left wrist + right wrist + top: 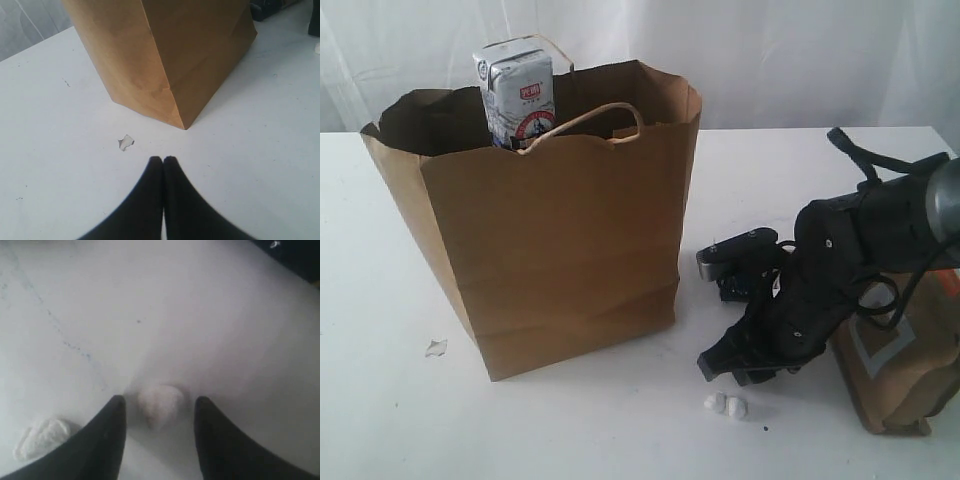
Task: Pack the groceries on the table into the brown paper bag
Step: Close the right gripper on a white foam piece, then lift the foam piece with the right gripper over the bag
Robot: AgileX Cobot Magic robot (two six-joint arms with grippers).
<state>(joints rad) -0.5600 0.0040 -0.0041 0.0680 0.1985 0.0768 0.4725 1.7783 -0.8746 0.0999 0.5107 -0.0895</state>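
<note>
Exterior view shows the brown pouch lying on the table, well to the right of the brown paper bag and partly under the right arm. It looks soft and floppy, probably not heavy, so pinching a thin edge seems best. The right gripper is low between bag and pouch, its jaws apart around a white crumb. The left gripper, well above the table and away from the bag, has its jaws together. A small carton pokes out of the bag.

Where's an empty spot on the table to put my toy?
Bare table in front of the paper bag, left of the two crumbs, apart from one small scrap. Crowded to the bag's right: the right gripper, crumbs and brown pouch sit close together.
</note>
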